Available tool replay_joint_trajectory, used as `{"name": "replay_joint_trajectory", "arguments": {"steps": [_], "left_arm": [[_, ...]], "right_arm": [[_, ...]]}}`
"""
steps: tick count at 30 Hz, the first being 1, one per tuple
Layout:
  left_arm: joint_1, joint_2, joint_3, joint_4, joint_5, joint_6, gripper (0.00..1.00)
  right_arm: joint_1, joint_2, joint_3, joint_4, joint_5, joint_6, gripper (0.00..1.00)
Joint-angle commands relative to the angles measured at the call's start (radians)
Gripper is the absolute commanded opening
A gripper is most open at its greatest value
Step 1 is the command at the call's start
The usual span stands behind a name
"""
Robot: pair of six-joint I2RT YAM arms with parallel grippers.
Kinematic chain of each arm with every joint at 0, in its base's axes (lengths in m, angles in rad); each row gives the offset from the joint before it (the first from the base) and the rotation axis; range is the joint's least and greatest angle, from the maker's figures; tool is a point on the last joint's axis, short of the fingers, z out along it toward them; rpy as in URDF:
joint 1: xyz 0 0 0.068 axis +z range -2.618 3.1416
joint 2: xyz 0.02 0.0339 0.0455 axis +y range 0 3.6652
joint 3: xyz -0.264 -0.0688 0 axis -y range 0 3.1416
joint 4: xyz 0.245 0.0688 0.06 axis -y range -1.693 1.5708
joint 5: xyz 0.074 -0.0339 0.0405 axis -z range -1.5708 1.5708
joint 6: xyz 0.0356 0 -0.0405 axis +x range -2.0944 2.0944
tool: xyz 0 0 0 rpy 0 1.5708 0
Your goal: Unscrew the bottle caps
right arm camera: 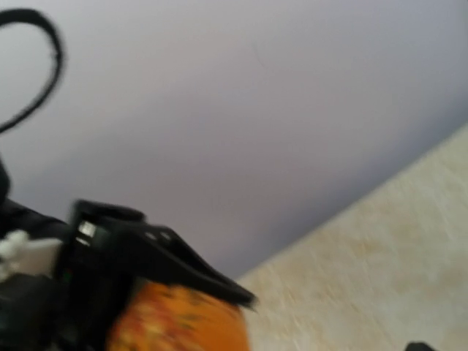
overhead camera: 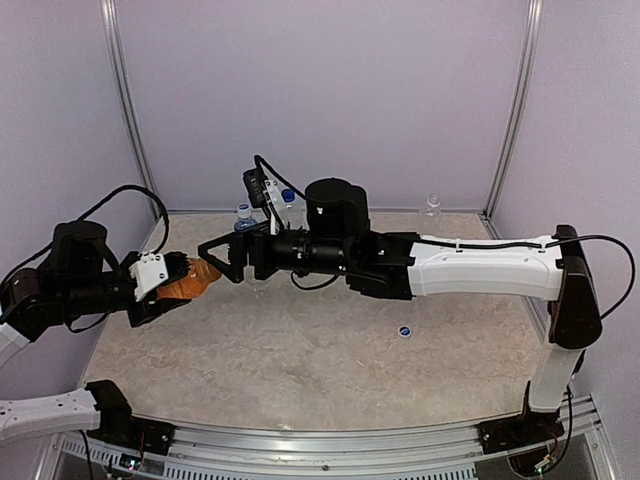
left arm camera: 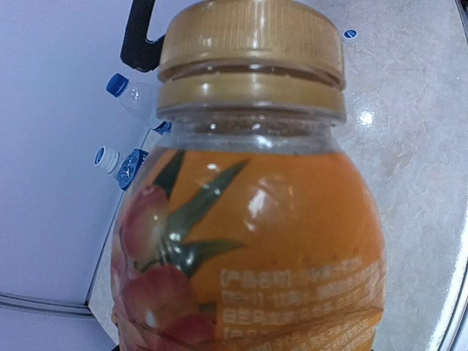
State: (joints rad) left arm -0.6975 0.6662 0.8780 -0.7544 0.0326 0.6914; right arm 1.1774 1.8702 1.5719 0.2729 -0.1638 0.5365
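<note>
Two grippers meet at one bottle. The left gripper (overhead camera: 178, 288) is clamped round the belly of the orange bottle (overhead camera: 195, 280), holding it tipped sideways so that its neck points at the right gripper (overhead camera: 215, 260). The right one's jaws stand wide just at the neck end and grip nothing (as far as the overhead view lets me judge).

I'd say the step in hand is this bottle's cap: it is presented for the twist, which has not yet begun. Next, the right jaws need to slide squarely over the cap, close on its ribbed side and turn, while the left grip resists.

The left wrist view shows what the overhead one cannot: the tan cap (left arm camera: 252, 44) is seated fully on, with its ring beneath. It also catches a loose blue cap (left arm camera: 349, 34) lying on the table (left arm camera: 417, 183), well apart.

Only the overhead view shows the small clear bottle (overhead camera: 432, 206) at the back right. The right wrist view is blurred to an orange smear and a black jaw.
</note>
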Motion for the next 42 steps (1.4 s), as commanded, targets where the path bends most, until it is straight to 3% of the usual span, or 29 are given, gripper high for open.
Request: {"name": "replay_joint_trajectory", "arguments": {"steps": [1,15,19,29,32,38,39,42], "left_arm": [[-0.008,-0.012,0.005,0.062,-0.043,0.085,0.34],[-0.01,0.046,0.002,0.088,-0.098,0.16,0.34],[-0.01,0.056,0.007,0.092,-0.105,0.158,0.34],[-0.01,0.068,0.017,0.087,-0.086,0.146,0.33],[-0.01,0.073,0.016,0.091,-0.08,0.149,0.33],[-0.01,0.084,0.013,0.104,-0.092,0.152,0.32],[-0.009,0.085,0.014,0.113,-0.096,0.152,0.31],[-0.008,0.099,0.021,0.129,-0.105,0.154,0.3]], "right_arm": [[-0.025,-0.046,0.014,-0.181,-0.084,0.024,0.98],[-0.028,0.008,0.056,-0.161,-0.221,0.054,0.79],[-0.037,0.023,0.083,-0.192,-0.224,0.051,0.64],[-0.065,0.07,0.13,-0.265,-0.2,0.054,0.71],[-0.07,0.069,0.103,-0.232,-0.229,0.065,0.6],[-0.082,0.064,0.097,-0.213,-0.28,0.066,0.24],[-0.086,0.067,0.101,-0.213,-0.298,0.068,0.23],[-0.088,0.083,0.119,-0.229,-0.333,0.068,0.35]]}}
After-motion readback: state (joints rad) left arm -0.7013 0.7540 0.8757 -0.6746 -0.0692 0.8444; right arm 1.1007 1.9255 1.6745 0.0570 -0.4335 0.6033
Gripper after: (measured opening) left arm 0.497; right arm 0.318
